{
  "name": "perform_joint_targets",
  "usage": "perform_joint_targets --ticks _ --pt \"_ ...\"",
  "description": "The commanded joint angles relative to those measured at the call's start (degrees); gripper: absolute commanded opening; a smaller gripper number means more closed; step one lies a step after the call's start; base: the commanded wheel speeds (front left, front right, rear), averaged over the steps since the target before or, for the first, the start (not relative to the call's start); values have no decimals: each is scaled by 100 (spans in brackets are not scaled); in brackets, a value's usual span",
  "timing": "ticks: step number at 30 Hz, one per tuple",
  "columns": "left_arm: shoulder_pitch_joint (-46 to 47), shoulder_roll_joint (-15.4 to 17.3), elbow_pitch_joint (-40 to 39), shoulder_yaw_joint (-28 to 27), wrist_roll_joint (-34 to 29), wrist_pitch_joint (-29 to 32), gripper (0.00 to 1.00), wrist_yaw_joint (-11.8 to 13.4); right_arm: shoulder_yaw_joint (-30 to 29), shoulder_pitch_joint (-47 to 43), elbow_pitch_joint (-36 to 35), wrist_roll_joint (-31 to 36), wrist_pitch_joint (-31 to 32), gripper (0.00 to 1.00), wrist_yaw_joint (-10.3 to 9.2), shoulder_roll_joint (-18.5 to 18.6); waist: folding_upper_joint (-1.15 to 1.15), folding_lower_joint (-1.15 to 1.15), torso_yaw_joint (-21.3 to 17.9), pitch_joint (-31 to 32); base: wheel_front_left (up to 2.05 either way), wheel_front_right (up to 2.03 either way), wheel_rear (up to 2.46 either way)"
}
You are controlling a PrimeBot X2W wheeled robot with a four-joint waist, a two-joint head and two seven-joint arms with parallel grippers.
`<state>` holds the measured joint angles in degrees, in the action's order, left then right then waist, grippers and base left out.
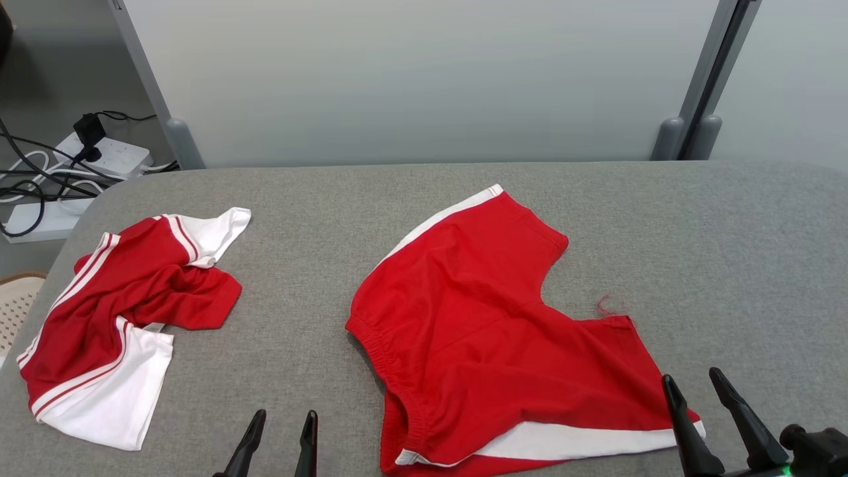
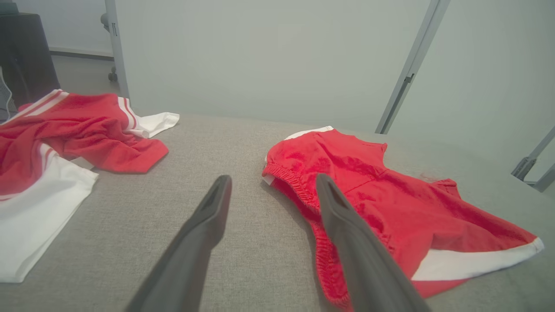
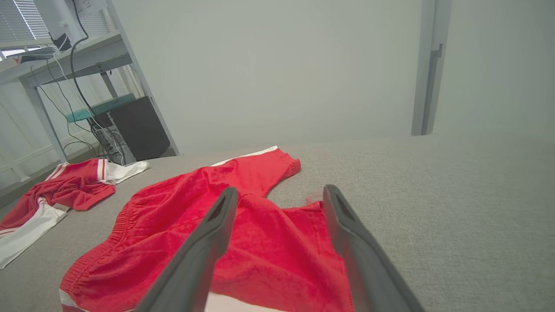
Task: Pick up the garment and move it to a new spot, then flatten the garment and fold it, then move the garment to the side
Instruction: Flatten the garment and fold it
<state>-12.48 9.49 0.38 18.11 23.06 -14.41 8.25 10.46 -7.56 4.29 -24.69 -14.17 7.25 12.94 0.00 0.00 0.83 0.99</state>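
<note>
Red shorts with white side stripes lie spread flat in the middle of the grey table, elastic waistband toward my left. My left gripper is open at the near edge, just left of the waistband, empty. My right gripper is open over the near right leg hem, nothing between its fingers. From the right wrist the shorts spread out under the open right gripper; the left wrist view has the left gripper open beside the shorts.
A crumpled red and white shirt lies on the table's left part, also seen as the shirt. Power strips and cables lie on the floor past the left corner. A pale partition wall stands behind the table.
</note>
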Motion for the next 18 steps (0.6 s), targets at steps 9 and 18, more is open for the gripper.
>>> perform_joint_targets --ticks 9,18 --pt "102 -266 -6 -545 -420 -59 100 -316 55 -1 -192 -40 -83 100 24 122 0 0 -22 -58 0 0 0" --pt "138 -268 213 -404 -858 -59 100 -686 15 0 -238 -77 -83 100 24 132 0 0 42 -149 0 0 0"
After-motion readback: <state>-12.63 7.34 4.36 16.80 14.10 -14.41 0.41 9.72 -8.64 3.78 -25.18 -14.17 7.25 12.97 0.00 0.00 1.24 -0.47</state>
